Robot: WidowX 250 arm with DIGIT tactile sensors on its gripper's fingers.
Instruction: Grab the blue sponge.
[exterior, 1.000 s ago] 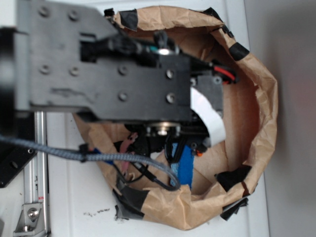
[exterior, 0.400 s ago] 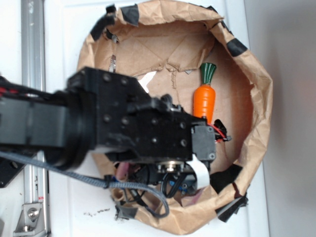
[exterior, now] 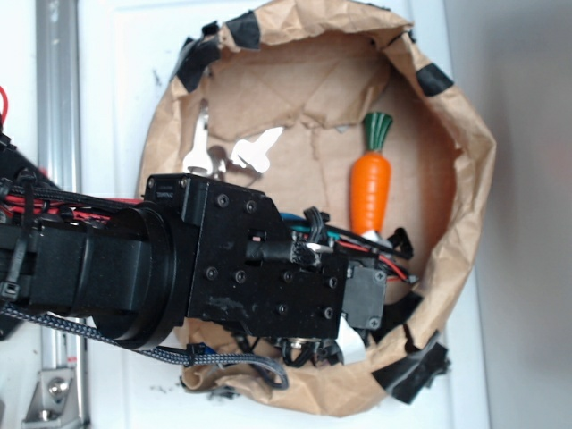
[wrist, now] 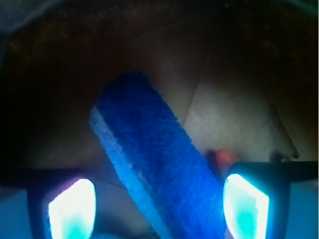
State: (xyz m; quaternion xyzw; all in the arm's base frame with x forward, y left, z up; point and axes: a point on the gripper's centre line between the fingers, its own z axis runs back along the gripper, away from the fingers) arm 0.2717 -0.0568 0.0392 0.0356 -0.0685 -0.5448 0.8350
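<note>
Reaching lower over the crumpled brown paper bowl (exterior: pixel 465 179) than a moment ago, the black arm (exterior: pixel 223 268) now uncovers a metal wrench (exterior: pixel 198 147) and more of the smooth orange carrot (exterior: pixel 369 188). Seen from the wrist, the gripper (wrist: pixel 158 206) stands wide, one finger either side of the blue sponge (wrist: pixel 154 174). That coarse, oblong block lies slanted on the paper floor, a paler layer along one edge, touching neither finger.
</note>
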